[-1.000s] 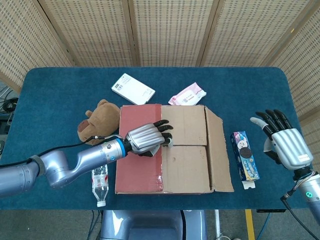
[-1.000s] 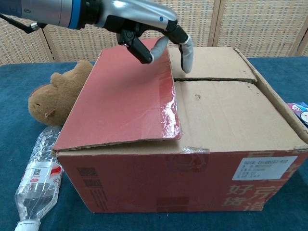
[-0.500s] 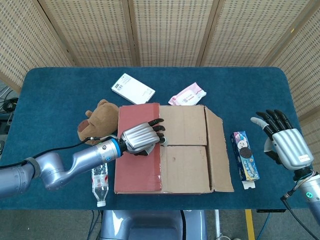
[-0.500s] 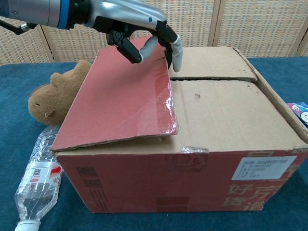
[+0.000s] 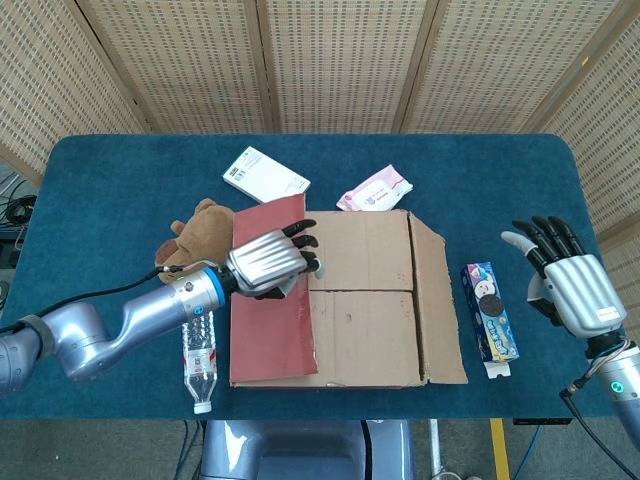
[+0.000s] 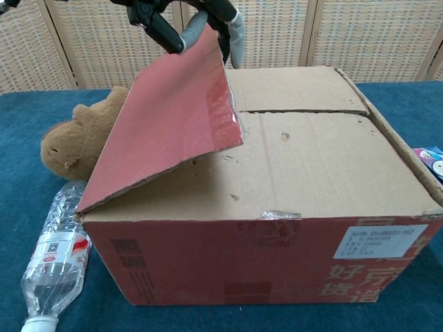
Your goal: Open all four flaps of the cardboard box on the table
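Left hand (image 5: 268, 264) pinches the red flap (image 6: 169, 117) of the cardboard box (image 5: 345, 300) mid-table, flap approx half raised; right hand (image 5: 568, 280) spread, holding nothing; risk: thin edge slips from fingertips (image 6: 235, 43) w/ steeper angle, flap drops back.

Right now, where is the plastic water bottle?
In the head view the water bottle lies on the table at the box's left side, just in front of the brown plush toy.

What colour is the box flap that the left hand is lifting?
Red, glossy with tape: the flap shows best in the chest view.
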You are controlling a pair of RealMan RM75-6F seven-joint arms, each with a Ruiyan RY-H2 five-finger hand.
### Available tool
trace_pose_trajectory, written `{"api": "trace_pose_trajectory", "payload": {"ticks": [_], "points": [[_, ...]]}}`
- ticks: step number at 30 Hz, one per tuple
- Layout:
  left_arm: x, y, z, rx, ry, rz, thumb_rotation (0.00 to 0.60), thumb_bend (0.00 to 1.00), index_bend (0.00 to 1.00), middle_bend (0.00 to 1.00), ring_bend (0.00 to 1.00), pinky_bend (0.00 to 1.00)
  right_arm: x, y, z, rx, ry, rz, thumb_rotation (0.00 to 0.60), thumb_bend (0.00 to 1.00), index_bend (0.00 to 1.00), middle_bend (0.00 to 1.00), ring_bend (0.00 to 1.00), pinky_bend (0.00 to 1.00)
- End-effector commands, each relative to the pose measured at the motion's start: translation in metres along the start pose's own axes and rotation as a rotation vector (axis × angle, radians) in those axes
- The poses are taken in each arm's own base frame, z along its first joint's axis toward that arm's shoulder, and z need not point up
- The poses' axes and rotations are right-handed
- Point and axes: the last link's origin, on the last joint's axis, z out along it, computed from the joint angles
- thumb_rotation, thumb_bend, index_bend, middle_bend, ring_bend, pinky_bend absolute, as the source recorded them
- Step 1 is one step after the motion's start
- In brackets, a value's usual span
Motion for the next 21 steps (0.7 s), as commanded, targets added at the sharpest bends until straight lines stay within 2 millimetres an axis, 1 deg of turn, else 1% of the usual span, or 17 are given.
{"api": "trace_pose_trajectory", "payload": {"ticks": [1,6,10,16,21], "points": [[0.008,-0.005,-0.013,0.018,0.02,0.004,0.515,0.96,0.34,0.43,0.18,0.0,0.0,0.0,0.0,0.001,0.001,0.0,0.6,1.0,0.15,0.11,0.0,0.04],[0.017,-0.013,-0.028,0.045,0.053,-0.009,0.515,0.95,0.34,0.43,0.18,0.0,0.0,-0.002,0.001,0.007,0.001,-0.001,0.6,1.0,0.15,0.11,0.0,0.04],[0.025,-0.022,-0.051,0.081,0.078,-0.017,0.514,0.95,0.34,0.43,0.18,0.0,0.001,-0.004,0.002,0.012,0.0,-0.004,0.6,1.0,0.15,0.11,0.0,0.04],[0.031,-0.028,-0.068,0.101,0.097,-0.025,0.514,0.95,0.34,0.43,0.18,0.0,0.0,-0.006,0.004,0.021,-0.008,-0.015,0.6,1.0,0.15,0.11,0.0,0.04],[0.04,-0.036,-0.092,0.129,0.119,-0.016,0.514,0.95,0.34,0.43,0.18,0.0,0.003,-0.009,0.005,0.031,-0.006,-0.027,0.6,1.0,0.15,0.11,0.0,0.04]]}}
